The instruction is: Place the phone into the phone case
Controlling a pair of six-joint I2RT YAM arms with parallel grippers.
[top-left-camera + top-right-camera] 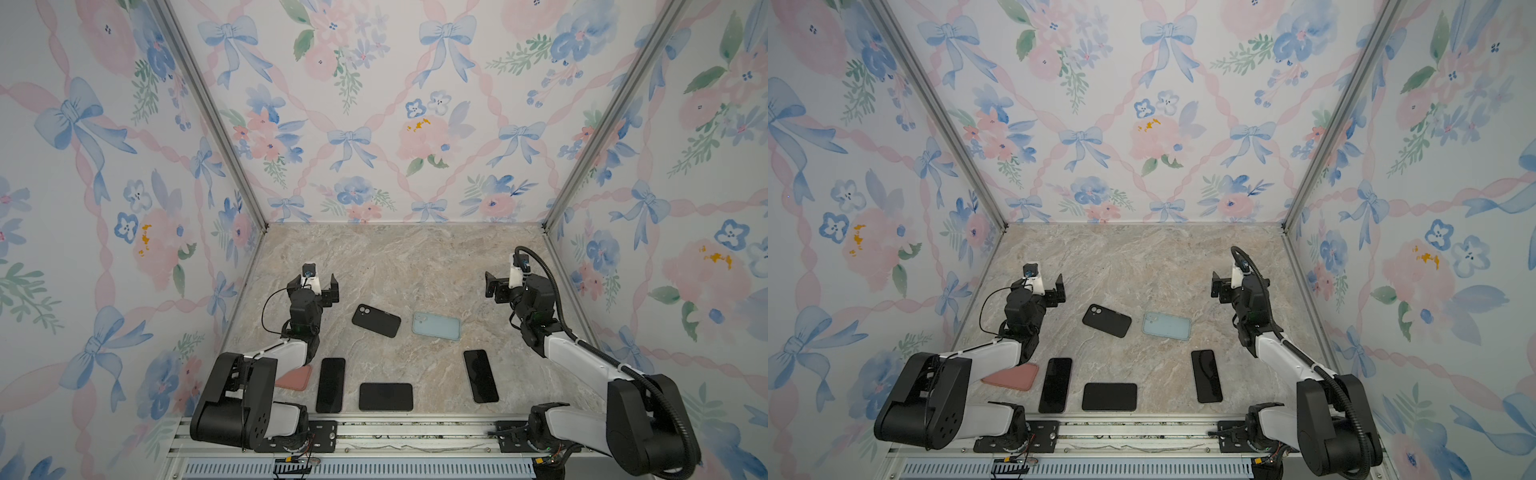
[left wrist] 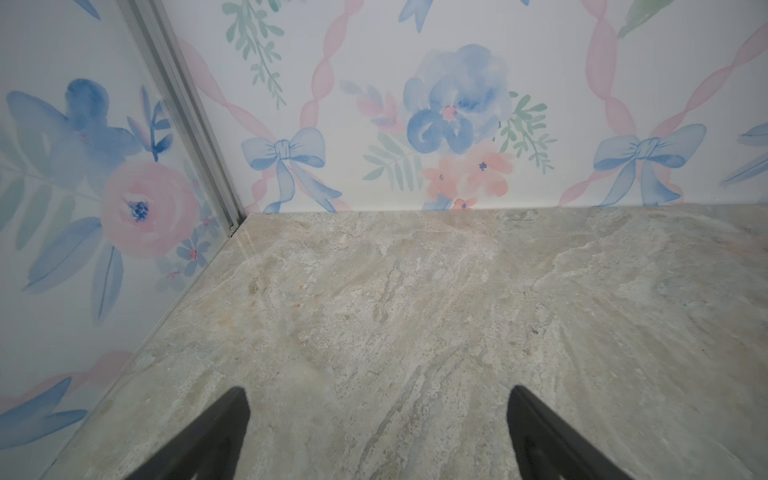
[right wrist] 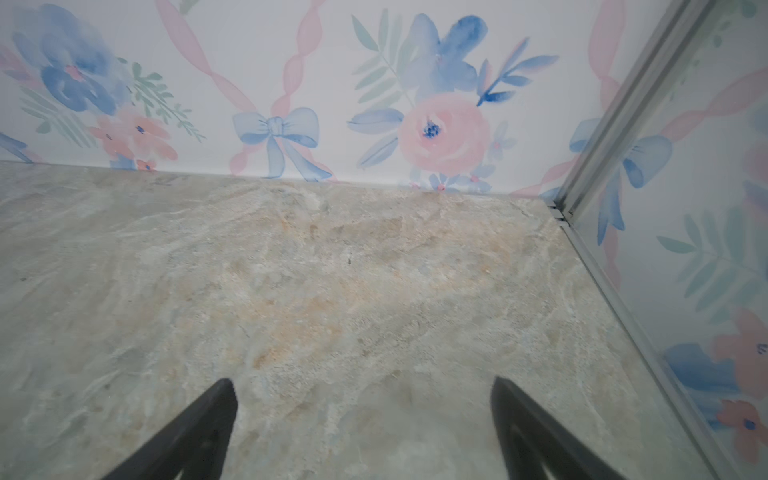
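Three phones lie flat, dark glass up, along the near edge of the marble table (image 1: 395,266). The left phone (image 1: 330,384) lies lengthwise, the middle phone (image 1: 385,397) crosswise and the right phone (image 1: 481,376) slightly angled. None is in a case.

Beyond them, mid-table, the black case (image 1: 376,321) and the blue case (image 1: 436,326) sit near each other, not touching. A pink case (image 1: 1013,377) lies just beside the left phone.

Handling, as we judge it:
- The phones are rigid and dense, and their glass is slick and easy to scratch.
- Lying flat, they give a finger little to get under.
- We would take one across its narrow width, by the long edges, probably after tipping one edge up.
- The cases look light and pliable, likely to skid when a phone is pressed in, so one gripper should pin the case.

The left gripper (image 2: 376,392) has its fingers spread wide with nothing between them, over bare marble toward the back wall. The right gripper (image 3: 361,381) is the same, wide apart and empty. Both are well apart from every phone and case.

Hard to make out:
- Neither wrist view shows a phone or a case, only marble and floral wallpaper (image 2: 457,104).
- The left arm covers part of the pink case in both top views.
- We cannot tell whether the black and blue cases lie open side up.
- We cannot tell which phone fits which case.
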